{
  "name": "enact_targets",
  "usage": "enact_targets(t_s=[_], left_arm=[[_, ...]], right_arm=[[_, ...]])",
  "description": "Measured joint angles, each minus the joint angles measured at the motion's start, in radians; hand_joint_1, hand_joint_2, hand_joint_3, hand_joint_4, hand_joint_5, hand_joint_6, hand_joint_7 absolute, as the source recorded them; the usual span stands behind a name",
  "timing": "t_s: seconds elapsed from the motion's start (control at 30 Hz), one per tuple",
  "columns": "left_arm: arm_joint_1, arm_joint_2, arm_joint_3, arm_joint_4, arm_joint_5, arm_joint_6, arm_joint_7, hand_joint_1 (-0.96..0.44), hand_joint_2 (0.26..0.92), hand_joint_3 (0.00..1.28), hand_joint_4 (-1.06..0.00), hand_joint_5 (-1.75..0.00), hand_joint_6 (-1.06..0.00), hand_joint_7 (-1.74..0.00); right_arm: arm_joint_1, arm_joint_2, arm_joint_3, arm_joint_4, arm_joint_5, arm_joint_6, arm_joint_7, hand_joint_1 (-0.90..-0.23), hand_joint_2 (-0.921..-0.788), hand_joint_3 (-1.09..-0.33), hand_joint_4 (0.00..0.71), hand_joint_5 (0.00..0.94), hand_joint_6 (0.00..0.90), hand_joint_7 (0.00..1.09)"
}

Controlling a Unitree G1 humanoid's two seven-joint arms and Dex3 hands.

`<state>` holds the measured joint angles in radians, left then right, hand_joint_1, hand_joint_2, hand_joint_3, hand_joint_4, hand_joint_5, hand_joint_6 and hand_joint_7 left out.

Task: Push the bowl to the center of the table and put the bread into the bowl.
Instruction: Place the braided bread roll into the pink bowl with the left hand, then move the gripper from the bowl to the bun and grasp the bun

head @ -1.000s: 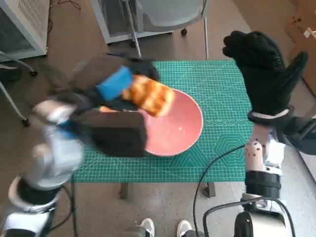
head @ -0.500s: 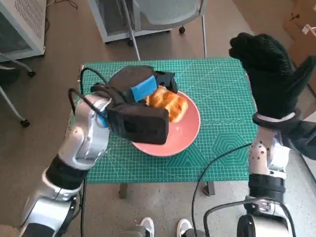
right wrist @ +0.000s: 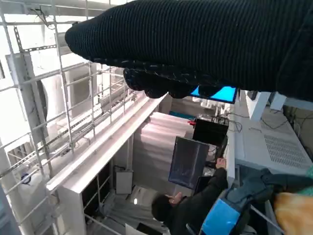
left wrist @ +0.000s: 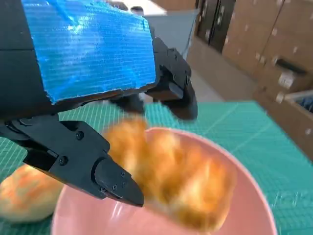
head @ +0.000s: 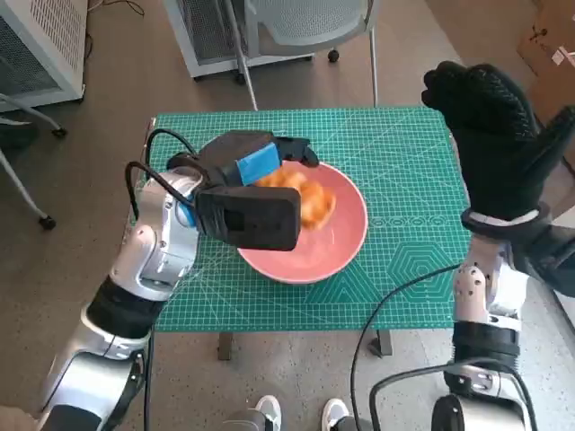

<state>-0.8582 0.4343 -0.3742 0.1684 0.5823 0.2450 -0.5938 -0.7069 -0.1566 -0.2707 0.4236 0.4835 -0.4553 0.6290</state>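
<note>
The pink bowl [head: 350, 247] sits near the middle of the green table mat [head: 404, 162]. My left hand [head: 247, 171] hovers over the bowl's left side with its fingers apart. A golden bread piece [head: 305, 202] shows blurred just under that hand, inside the bowl. In the left wrist view the bread [left wrist: 181, 186] lies blurred in the bowl [left wrist: 254, 210], clear of the black fingers [left wrist: 171, 88]. A second bread piece [left wrist: 24, 196] lies on the mat just outside the bowl's rim. My right hand [head: 499, 144] is raised off the table's right edge, fingers spread and holding nothing.
A chair [head: 305, 22] and a white cabinet [head: 36, 45] stand beyond the table's far side. Shoes [head: 296, 415] show at the near edge. A person [right wrist: 186, 208] appears in the right wrist view, below the glove [right wrist: 205, 44].
My left hand carried the bread from the left over the bowl, and the bread has now left its fingers and dropped into the bowl. The right hand stayed raised.
</note>
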Motion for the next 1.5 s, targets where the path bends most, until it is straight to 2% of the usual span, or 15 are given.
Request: enact_targets(t_s=[0.23,0.7,0.97,1.17,1.5], left_arm=[[0.000,0.026,0.005,-0.032,-0.011,0.000,-0.056,-0.48,0.757,0.00,0.00,0.00,-0.19,0.00],[0.049,0.122,0.125,-0.162,-0.113,-0.037,-0.088,-0.48,0.748,0.00,0.00,0.00,-0.19,0.00],[0.102,0.215,0.232,-0.271,-0.136,-0.004,-0.100,-0.40,0.736,0.00,0.00,0.00,-0.20,0.00],[0.139,0.285,0.297,-0.309,-0.114,0.054,-0.090,-0.27,0.709,0.00,0.00,0.00,-0.18,0.00],[0.203,0.353,0.300,-0.298,-0.081,0.139,-0.111,-0.25,0.688,0.00,0.00,0.00,-0.15,0.00]], right_arm=[[0.000,0.001,0.001,0.000,0.000,0.000,0.000,-0.669,-0.921,-0.717,0.290,0.001,0.383,0.00],[-0.005,0.002,0.001,0.041,0.006,-0.004,0.017,-0.671,-0.921,-0.715,0.290,0.001,0.382,0.00],[-0.017,0.004,0.000,0.057,0.015,-0.003,0.029,-0.673,-0.921,-0.715,0.294,0.002,0.386,0.00],[-0.025,0.003,-0.001,0.072,0.024,-0.004,0.043,-0.662,-0.921,-0.718,0.295,0.002,0.387,0.00],[-0.031,0.002,-0.006,0.101,0.024,-0.008,0.058,-0.660,-0.921,-0.719,0.296,0.002,0.390,0.00]])
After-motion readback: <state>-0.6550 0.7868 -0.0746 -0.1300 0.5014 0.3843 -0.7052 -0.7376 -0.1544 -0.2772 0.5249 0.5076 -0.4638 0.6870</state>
